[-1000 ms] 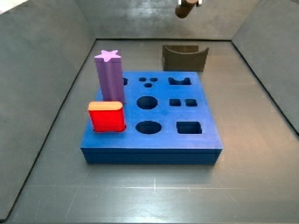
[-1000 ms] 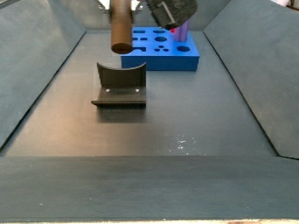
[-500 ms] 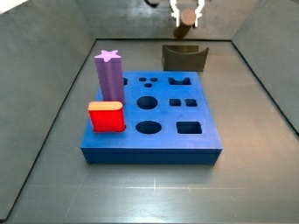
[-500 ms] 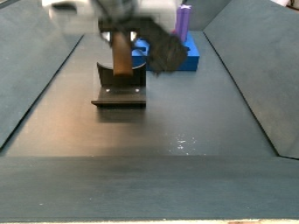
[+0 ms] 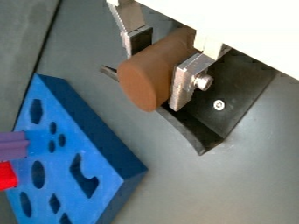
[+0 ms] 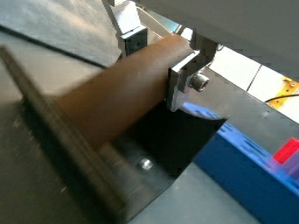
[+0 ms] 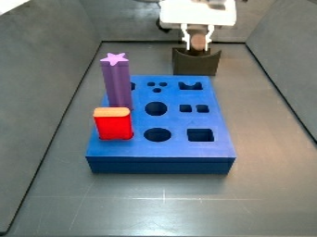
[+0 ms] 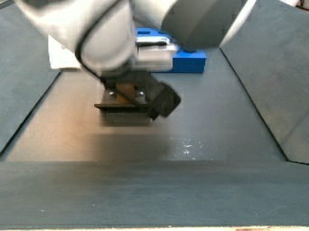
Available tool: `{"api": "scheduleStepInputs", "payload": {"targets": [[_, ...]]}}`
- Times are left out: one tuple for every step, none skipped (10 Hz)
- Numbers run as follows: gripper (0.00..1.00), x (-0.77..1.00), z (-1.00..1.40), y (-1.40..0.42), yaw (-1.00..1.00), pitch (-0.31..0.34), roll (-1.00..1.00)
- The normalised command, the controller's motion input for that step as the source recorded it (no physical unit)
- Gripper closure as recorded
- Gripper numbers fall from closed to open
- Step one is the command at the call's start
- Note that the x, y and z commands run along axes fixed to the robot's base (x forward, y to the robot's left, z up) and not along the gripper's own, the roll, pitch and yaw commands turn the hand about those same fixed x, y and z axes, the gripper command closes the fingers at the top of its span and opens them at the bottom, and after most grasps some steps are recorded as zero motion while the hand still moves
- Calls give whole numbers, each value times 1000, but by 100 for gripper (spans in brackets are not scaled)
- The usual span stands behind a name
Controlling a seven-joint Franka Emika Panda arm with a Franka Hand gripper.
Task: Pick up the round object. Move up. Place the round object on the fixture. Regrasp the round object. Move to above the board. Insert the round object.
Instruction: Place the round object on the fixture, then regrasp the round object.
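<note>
In a wrist view, the round object (image 5: pixel 152 72) is seen clamped between the silver fingers (image 5: pixel 187 77) of the end effector (image 5: pixel 156 59), closed firmly on its sides. It is held lying sideways, its round end face outward, just over the dark fixture (image 5: pixel 225 109); this pose is judged to suit laying it into the notch for a later regrasp. The blue board (image 5: pixel 65 153) fills the lower left of the frame, with a purple peg (image 5: pixel 12 144) and a red block (image 5: pixel 6 175) at its edge.

In a wrist view, the round object (image 6: pixel 122 83) is seen along its length, sloping down toward the fixture (image 6: pixel 176 149); whether contact is made cannot be told.

In a side view, the end effector (image 7: pixel 196 41) is placed at the top centre, directly over the fixture (image 7: pixel 196 63), behind the board (image 7: pixel 161 125). The purple peg (image 7: pixel 117 81) and red block (image 7: pixel 113 122) stand at the board's left edge, well apart from the work, so nothing is judged to obstruct it.

In a side view, the arm (image 8: pixel 126 41) blocks most of the fixture (image 8: pixel 121 106) and the peg is hidden.
</note>
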Motion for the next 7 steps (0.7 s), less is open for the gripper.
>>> {"api": "scheduleStepInputs", "payload": {"targets": [[100, 100, -367, 75, -170, -18, -307], [100, 86, -310, 97, -147, -57, -255], [100, 79, -307, 100, -125, -66, -246], [100, 79, -307, 99, -111, -66, -245], [0, 0, 0, 0, 0, 0, 0], [0, 0, 1000, 0, -40, -50, 91], [0, -8, 1000, 2, -29, -39, 96]]}}
